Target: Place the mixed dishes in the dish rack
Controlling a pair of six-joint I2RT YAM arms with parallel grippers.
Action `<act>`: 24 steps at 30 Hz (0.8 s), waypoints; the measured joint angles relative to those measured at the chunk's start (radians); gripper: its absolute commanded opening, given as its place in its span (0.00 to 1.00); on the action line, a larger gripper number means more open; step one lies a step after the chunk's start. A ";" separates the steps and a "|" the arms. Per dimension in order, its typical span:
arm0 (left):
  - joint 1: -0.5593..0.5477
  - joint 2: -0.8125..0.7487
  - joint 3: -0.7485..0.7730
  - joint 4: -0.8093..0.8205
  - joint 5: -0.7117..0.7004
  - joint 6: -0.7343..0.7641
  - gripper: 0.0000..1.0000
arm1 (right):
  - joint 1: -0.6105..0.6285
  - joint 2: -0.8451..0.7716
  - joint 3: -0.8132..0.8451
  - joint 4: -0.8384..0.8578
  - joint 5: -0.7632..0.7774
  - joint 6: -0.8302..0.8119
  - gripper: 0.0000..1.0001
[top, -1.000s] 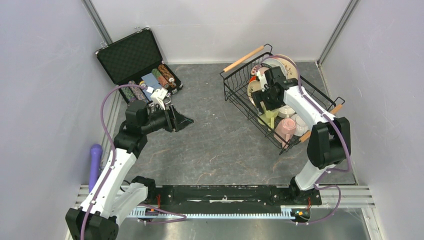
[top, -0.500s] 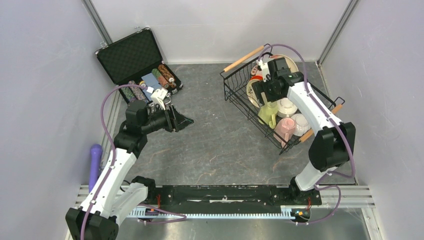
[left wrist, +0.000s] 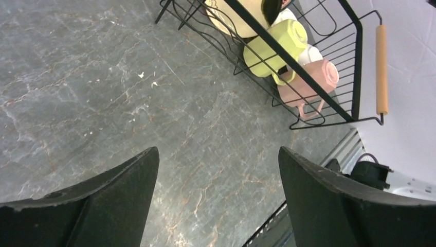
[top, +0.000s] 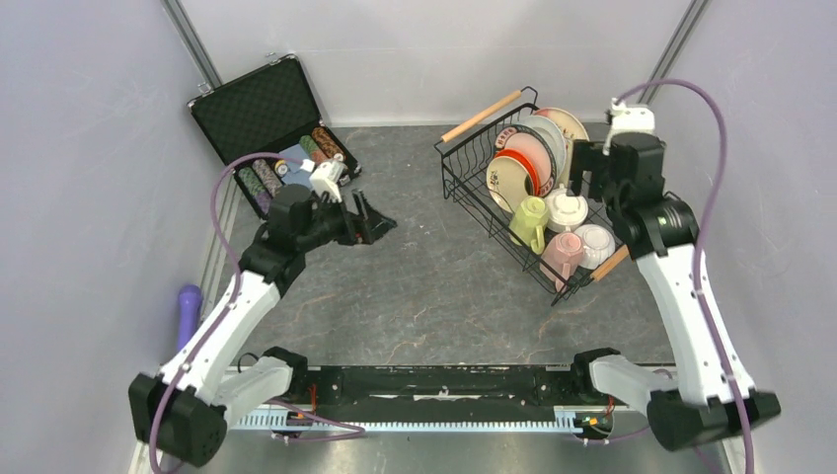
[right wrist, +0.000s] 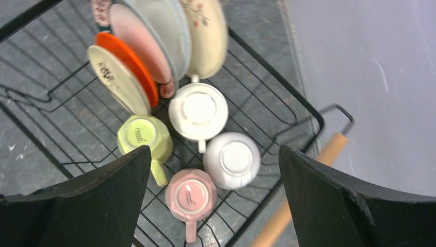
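Note:
The dish rack (top: 464, 188) stands at the back right, a black wire basket with wooden handles (top: 481, 116). Several plates (top: 528, 158) stand on edge in it: orange (right wrist: 131, 64), cream (right wrist: 115, 77) and others. In front of them, upside down, sit a yellow-green mug (right wrist: 144, 136), a white mug (right wrist: 198, 110), a pink mug (right wrist: 189, 198) and a white bowl (right wrist: 232, 159). My right gripper (right wrist: 214, 148) hangs open high above the mugs, holding nothing. Over the bare table left of centre, my left gripper (top: 370, 219) is open and empty, pointing towards the rack (left wrist: 288, 56).
An open black case (top: 262, 109) with poker chips (top: 326, 148) sits at the back left, just behind my left arm. A purple object (top: 188, 316) lies along the left wall. Walls close in on three sides; the rack's right handle (right wrist: 308, 175) is near the right wall.
My right gripper has risen out of the rack and drawn back to the right, leaving the yellow-green mug there. My left gripper has opened wider and shifted slightly right.

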 measured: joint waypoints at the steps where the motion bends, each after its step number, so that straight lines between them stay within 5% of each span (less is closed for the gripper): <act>1: -0.025 0.028 0.016 0.011 -0.031 -0.007 0.95 | -0.007 -0.038 -0.026 0.010 0.031 0.021 0.99; 8: -0.181 0.298 0.113 0.225 -0.225 -0.092 0.93 | -0.015 -0.224 -0.186 -0.034 0.203 0.257 0.99; 16: -0.192 0.562 0.290 0.390 -0.301 -0.109 0.91 | -0.016 -0.288 -0.279 -0.182 0.332 0.439 0.99; 24: -0.178 0.732 0.502 0.425 -0.327 -0.057 0.86 | -0.034 -0.317 -0.439 -0.153 0.270 0.529 0.95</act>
